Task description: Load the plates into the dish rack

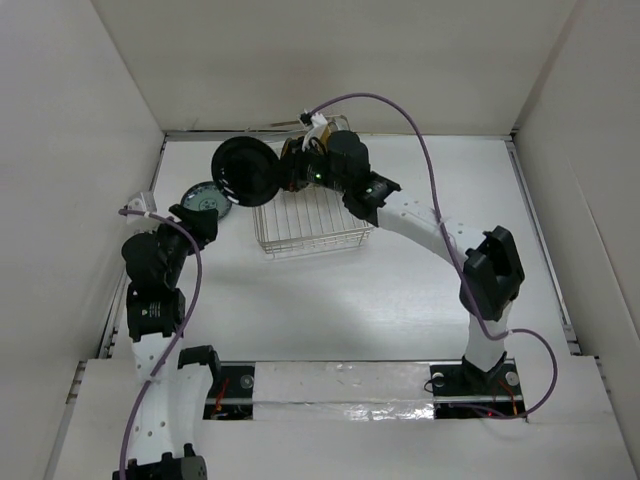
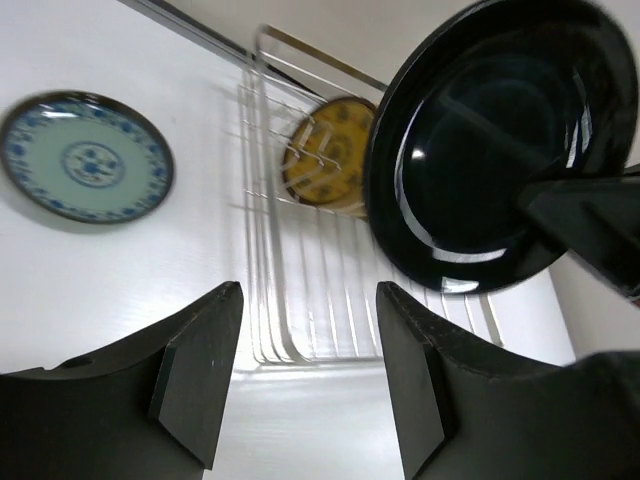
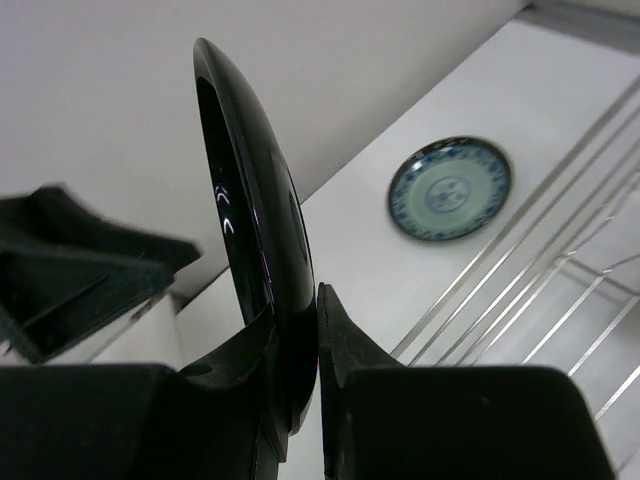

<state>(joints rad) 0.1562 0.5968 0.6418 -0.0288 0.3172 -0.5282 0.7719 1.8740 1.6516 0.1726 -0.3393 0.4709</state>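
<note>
Pinching the black plate (image 3: 252, 200) only at its rim, my right claw (image 3: 297, 312) could drop it on the dish rack (image 1: 312, 232); my left claw (image 2: 310, 300) stands wide.

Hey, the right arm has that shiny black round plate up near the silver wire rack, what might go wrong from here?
The right gripper pinches the glossy black round plate only at its rim, so it may slip or swing. Lowered carelessly, it might knock the yellow woven plate already in the silver wire dish rack.
</note>
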